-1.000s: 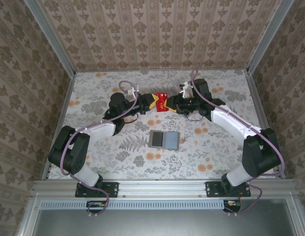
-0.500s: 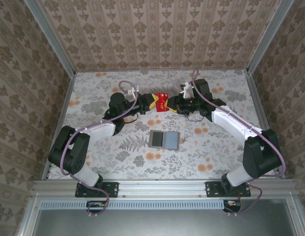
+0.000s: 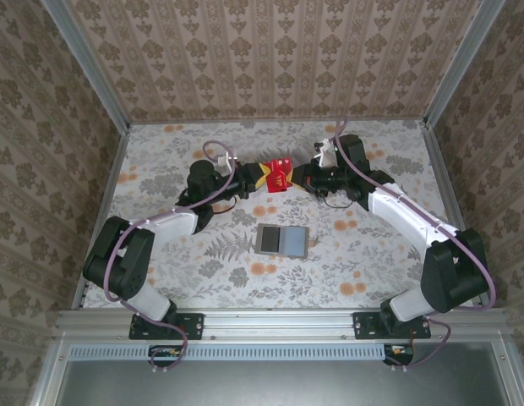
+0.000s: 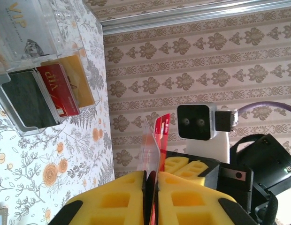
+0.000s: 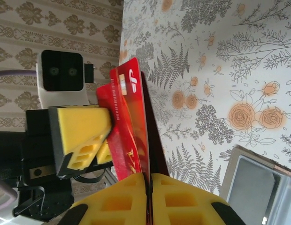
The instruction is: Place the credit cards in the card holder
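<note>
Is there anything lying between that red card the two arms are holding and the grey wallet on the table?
Nothing visible does. The left gripper and right gripper both pinch the red card above the table. The card holder lies open nearer the arm bases, with nothing on it or in between.

**"VIP" on the cards, little else legible**

Left wrist view: in the upper compartment of the clear box (image 4: 2, 77), a pale card (image 4: 21, 26) carries "VIP" in gold. Just below it in the same box, a boxed red card (image 4: 58, 89) shows "VIP" turned sideways. Right wrist view, away from the box: the held red card (image 5: 131, 117) has white letters near its top edge, perhaps "JP"; its gold lettering is unreadable.
</note>
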Robot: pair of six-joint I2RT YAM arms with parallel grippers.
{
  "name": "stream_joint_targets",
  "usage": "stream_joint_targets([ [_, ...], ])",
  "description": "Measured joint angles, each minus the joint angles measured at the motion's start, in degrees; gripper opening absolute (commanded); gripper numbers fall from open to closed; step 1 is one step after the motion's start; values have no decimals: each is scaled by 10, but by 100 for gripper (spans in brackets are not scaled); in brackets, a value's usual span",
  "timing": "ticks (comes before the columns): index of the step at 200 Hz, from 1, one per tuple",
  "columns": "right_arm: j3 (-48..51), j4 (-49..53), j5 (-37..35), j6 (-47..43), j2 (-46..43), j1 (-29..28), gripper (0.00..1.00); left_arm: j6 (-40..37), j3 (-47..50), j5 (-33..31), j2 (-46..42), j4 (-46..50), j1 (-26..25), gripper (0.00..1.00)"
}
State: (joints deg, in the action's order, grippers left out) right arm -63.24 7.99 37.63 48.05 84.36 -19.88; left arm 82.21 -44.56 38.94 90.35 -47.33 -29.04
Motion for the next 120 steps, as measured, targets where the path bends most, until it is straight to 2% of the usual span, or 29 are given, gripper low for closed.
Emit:
stream_joint_targets([
  [84, -16, 82, -40, -46, -1, 7, 7, -26, 37, -31, -18, 52, 17, 3],
  [104, -48, 123, -60, -82, -1, 7, 8, -31, 39, -36, -19, 54, 18, 1],
  [120, -89, 171, -108, -139, 2, 7, 10, -38, 41, -39, -19, 62, 18, 1],
])
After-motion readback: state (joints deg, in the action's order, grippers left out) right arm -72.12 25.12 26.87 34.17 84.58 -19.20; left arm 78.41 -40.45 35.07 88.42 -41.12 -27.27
